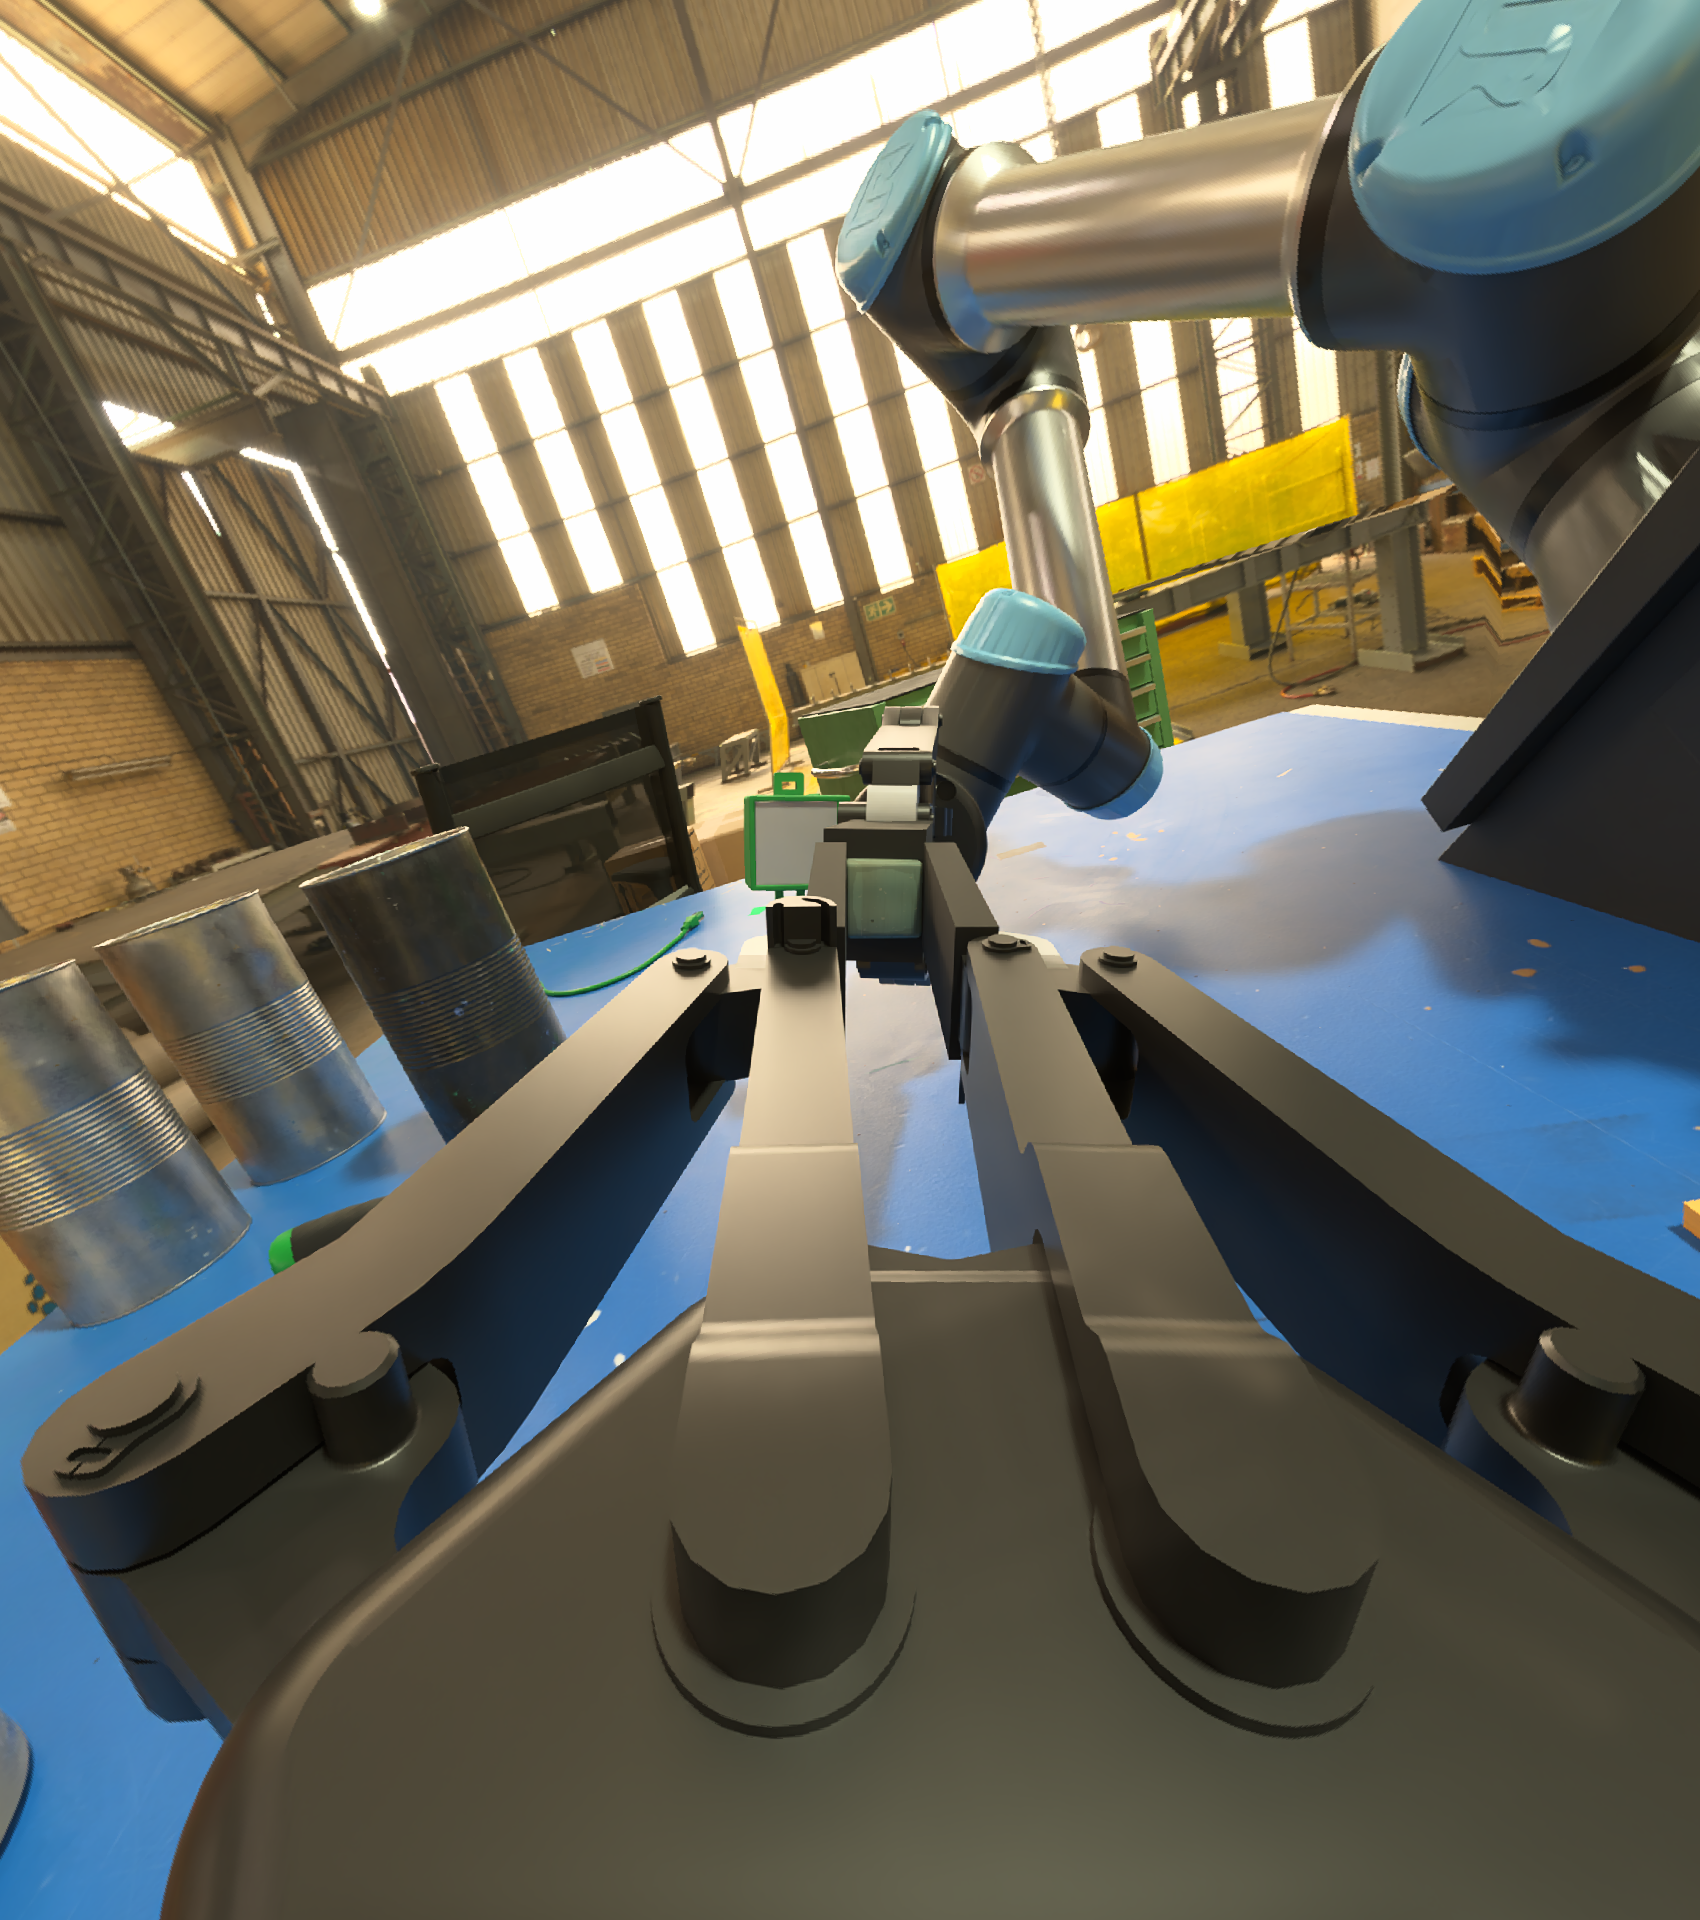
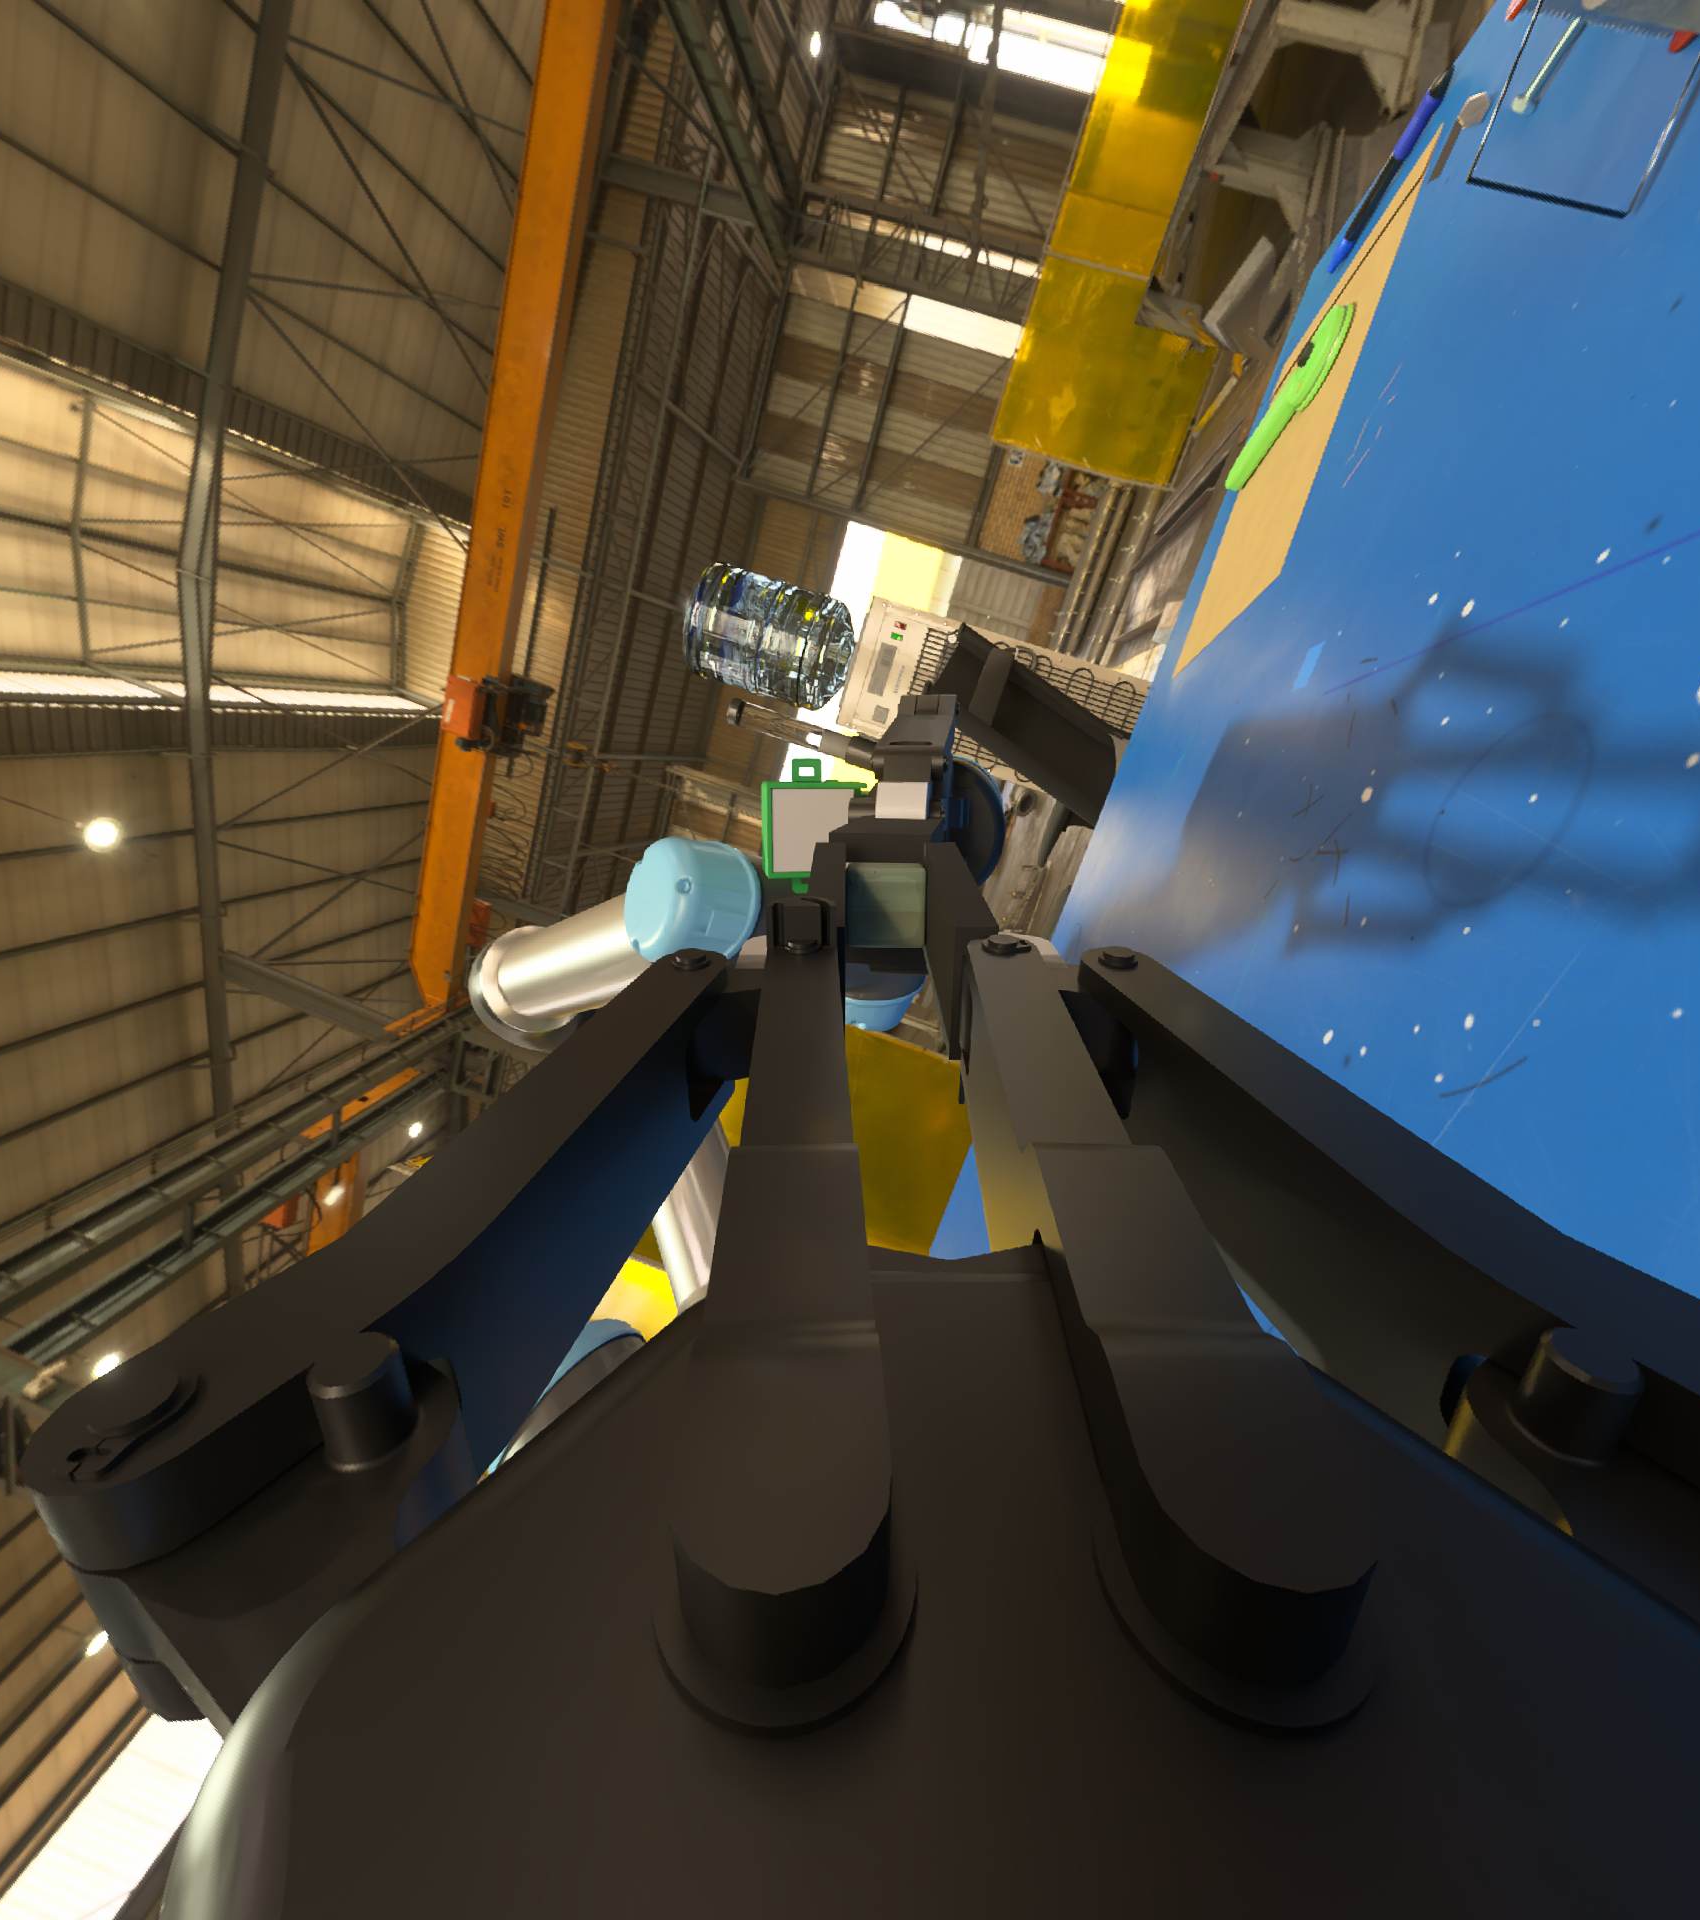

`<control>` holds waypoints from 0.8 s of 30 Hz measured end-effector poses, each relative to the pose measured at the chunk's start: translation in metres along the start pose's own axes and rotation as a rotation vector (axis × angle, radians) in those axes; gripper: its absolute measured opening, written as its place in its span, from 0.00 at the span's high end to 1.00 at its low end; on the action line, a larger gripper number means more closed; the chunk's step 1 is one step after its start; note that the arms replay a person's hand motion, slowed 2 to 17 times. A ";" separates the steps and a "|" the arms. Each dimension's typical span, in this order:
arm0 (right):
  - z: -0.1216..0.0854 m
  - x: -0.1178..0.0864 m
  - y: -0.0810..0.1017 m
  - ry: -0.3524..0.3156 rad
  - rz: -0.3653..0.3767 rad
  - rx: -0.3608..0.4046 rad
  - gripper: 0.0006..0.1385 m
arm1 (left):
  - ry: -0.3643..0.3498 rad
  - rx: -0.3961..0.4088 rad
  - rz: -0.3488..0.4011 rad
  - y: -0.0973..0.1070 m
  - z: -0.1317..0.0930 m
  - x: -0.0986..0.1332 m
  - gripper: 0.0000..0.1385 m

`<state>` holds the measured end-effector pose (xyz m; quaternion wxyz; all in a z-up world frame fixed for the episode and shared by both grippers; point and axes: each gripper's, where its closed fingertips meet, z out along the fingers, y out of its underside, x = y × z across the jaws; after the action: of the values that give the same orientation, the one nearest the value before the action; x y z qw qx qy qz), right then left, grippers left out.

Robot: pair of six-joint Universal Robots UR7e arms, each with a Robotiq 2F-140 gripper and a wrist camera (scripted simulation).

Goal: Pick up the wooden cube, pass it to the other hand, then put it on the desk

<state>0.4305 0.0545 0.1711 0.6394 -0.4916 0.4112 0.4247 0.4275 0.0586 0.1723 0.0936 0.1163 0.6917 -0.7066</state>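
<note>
Cube [image 1: 882, 896] is held aloft above the blue desk [image 1: 1345, 1018], clamped by the left gripper [image 1: 885, 920] and the right gripper [image 2: 882, 914] alike. Handover is judged underway; next, one grip must be released without slip.

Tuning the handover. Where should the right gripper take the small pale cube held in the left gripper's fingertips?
Grip the small pale cube on the two flat faces the left gripper leaves bare; its fingers cover the other pair. Come head-on from the far side, jaws a quarter turn from the left's. The right gripper appears to sit that way already, fingers flanking the cube.
</note>
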 end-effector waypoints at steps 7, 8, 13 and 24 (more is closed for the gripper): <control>-0.004 0.000 0.002 0.050 -0.026 -0.008 0.86 | 0.006 -0.005 -0.012 0.001 0.003 0.002 0.85; -0.005 0.000 0.002 0.057 -0.030 -0.009 0.86 | 0.006 -0.005 -0.015 0.000 0.004 0.002 0.85; -0.011 -0.003 0.001 0.092 -0.054 -0.012 0.86 | 0.001 -0.008 -0.027 0.001 0.007 0.003 0.78; -0.040 -0.018 -0.007 0.231 -0.135 -0.011 0.86 | -0.028 -0.032 -0.063 0.006 0.011 -0.001 0.57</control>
<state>0.4274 0.0117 0.1825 0.6120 -0.5674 0.4459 0.3236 0.4299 0.0473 0.1673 0.0828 0.0833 0.7047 -0.6997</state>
